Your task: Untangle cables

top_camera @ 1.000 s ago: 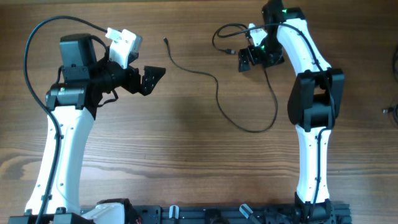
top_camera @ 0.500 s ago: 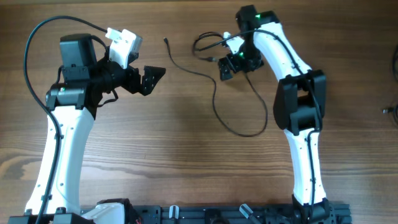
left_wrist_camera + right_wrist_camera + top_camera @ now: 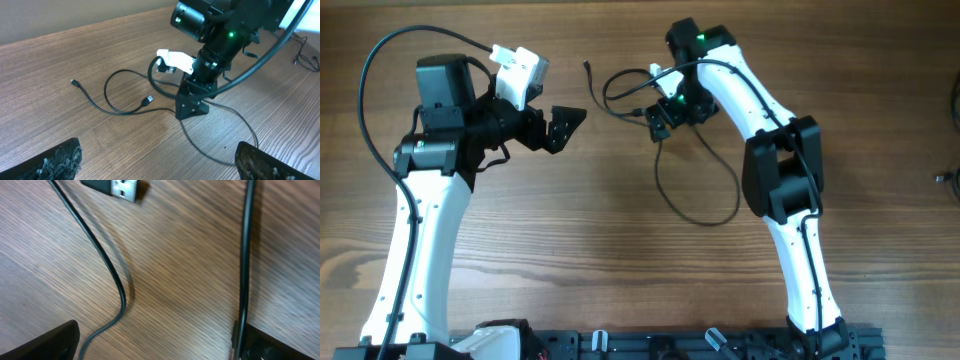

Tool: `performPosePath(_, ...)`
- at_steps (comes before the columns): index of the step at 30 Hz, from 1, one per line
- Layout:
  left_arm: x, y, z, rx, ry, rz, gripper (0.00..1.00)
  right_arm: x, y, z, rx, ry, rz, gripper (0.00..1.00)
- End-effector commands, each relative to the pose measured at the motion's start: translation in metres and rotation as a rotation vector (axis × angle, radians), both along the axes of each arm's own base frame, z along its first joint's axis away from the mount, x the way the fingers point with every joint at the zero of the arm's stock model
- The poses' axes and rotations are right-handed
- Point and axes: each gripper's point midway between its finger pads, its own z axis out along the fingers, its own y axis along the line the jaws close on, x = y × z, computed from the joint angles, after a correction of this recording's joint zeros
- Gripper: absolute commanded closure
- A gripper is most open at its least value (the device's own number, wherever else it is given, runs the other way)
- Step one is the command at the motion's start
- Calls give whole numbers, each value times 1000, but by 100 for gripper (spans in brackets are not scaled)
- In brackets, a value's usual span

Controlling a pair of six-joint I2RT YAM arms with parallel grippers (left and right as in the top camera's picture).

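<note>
Right hand (image 3: 658, 122) has shifted left, spread wide over the cables (image 3: 123, 297).

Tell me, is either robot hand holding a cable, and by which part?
Nothing is held. The left gripper and right gripper both stand open; a thin black cable only lies on the table between the right one's fingers.

The right pincer (image 3: 660, 120) hid the stretch of cables (image 3: 657, 178) beneath it. In the right wrist view the top edge clipped the plug (image 3: 117, 186), and the cables ran off frame.
</note>
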Motion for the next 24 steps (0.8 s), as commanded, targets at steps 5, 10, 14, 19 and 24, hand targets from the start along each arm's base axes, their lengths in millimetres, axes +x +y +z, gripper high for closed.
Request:
performPosePath(5, 2, -1, 5, -14, -11, -13, 0, 0, 3, -39, -147, -21, -59, 0)
performPosePath(10, 2, -1, 5, -14, -12, -13, 0, 11, -1, -40, -243, -100, -110, 0)
performPosePath(14, 4, 1, 4, -1, -12, 0, 0, 16, -3, -41, -265, -125, -157, 0)
performPosePath(19, 7, 5, 3, 15, -20, 17, 0, 20, -7, -40, -298, -151, -199, 0)
performPosePath(24, 8, 5, 5, 15, -29, 17, 0, 15, -13, -42, -330, -134, -197, 0)
